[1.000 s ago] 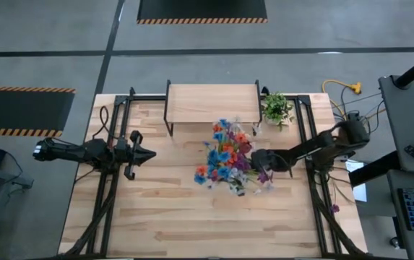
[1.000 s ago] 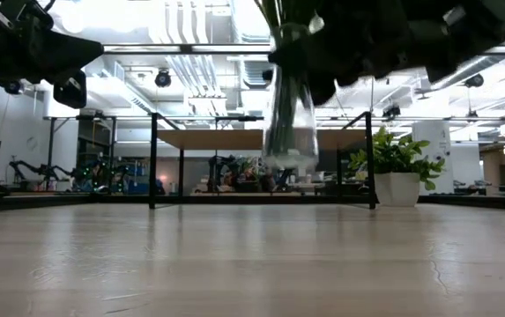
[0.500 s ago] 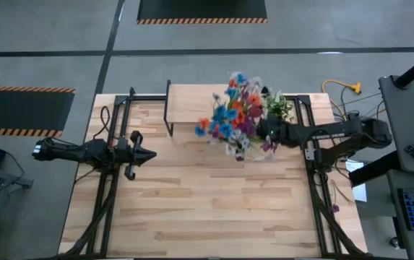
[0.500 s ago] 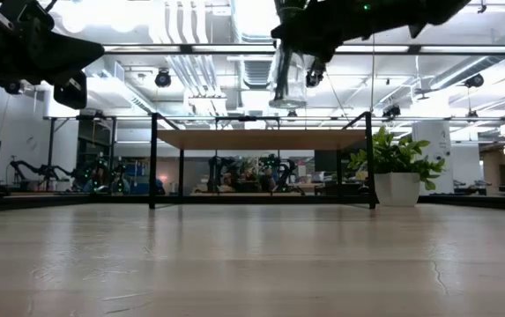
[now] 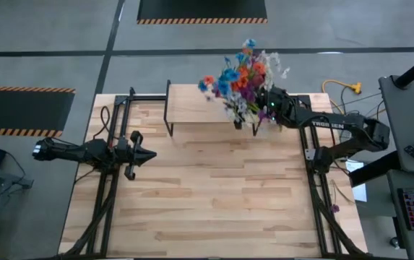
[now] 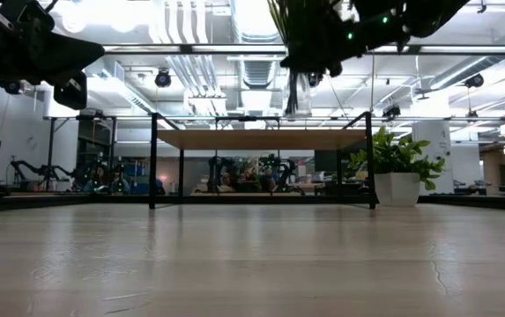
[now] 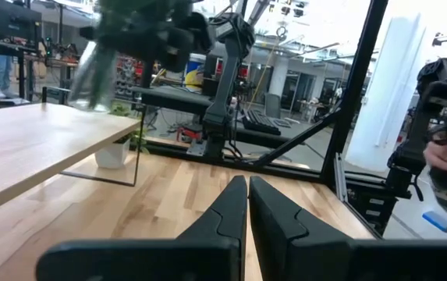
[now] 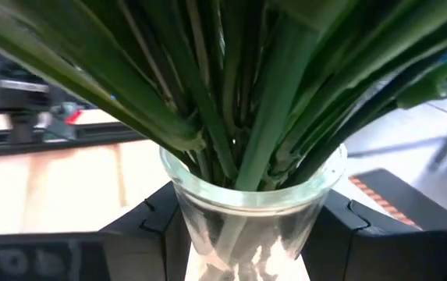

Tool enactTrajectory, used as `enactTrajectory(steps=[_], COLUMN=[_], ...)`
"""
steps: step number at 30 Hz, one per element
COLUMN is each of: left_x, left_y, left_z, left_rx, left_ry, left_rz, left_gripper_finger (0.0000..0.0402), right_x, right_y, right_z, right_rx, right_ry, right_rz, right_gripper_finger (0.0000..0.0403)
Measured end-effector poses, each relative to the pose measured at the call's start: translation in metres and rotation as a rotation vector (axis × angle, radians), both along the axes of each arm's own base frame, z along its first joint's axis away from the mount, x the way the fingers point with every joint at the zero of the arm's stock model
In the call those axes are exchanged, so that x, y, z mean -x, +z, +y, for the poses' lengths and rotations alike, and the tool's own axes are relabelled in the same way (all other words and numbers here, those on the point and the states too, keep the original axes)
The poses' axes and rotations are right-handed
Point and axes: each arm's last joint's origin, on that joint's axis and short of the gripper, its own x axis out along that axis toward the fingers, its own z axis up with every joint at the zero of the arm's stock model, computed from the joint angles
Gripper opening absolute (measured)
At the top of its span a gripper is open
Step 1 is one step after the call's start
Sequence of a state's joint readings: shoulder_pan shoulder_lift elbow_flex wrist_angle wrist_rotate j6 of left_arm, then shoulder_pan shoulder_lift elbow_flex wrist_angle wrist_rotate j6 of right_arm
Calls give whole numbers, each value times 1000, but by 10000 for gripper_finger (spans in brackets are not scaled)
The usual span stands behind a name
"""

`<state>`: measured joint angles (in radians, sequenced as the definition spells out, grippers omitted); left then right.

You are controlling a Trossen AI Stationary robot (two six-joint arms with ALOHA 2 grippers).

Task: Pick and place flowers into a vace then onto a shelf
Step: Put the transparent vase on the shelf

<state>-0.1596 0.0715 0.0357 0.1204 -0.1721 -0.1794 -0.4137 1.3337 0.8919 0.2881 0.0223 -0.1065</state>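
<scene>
The flowers (image 5: 239,74), a bunch of blue, orange, purple and white blossoms on green stems (image 8: 239,101), stand in the clear glass vase (image 8: 248,209). My right gripper (image 5: 259,114) is shut on the vase and holds it in the air just above the right end of the shelf (image 5: 192,102). In the low view the vase (image 6: 298,95) hangs a little over the shelf board (image 6: 252,139). My left gripper (image 5: 150,153) waits shut over the table's left part, touching nothing. My right gripper pinches the vase's glass wall (image 8: 200,215), just below the round mouth, between its two fingers (image 8: 149,230), one on each side. The fingers come level from the table's right side. The vase stands upright in the hold, lifted clear, with the flowers rising out of it.
A small potted plant (image 6: 395,172) in a white pot stands on the table by the shelf's right legs (image 6: 373,158), below the right arm. The black frame rails (image 5: 109,180) run along both table sides. The near half of the plank tabletop (image 5: 207,209) is bare wood.
My right gripper has carried the vase with the flowers up and toward the table's far edge, from over the table's middle to above the shelf's right end. The vase has stayed upright in the hold. The left arm has kept still.
</scene>
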Motion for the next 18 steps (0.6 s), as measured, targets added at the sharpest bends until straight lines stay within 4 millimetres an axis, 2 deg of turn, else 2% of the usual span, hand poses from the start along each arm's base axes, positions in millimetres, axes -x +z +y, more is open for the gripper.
enactTrajectory(steps=[5,10,18], left_x=[0,0,0], left_y=[0,0,0], left_z=[0,0,0], left_rx=[2,2,1], left_ry=[0,0,0], left_rz=[-1,0,0], left_gripper_finger=[0,0,0], right_x=[2,0,-2], right_y=[-9,-22,-26], right_z=[-22,-35,-39], right_rx=[-40,-112,-109], right_ry=[-74,-101,-103], right_rz=[-34,-25,-29], right_gripper_finger=[168,168,169])
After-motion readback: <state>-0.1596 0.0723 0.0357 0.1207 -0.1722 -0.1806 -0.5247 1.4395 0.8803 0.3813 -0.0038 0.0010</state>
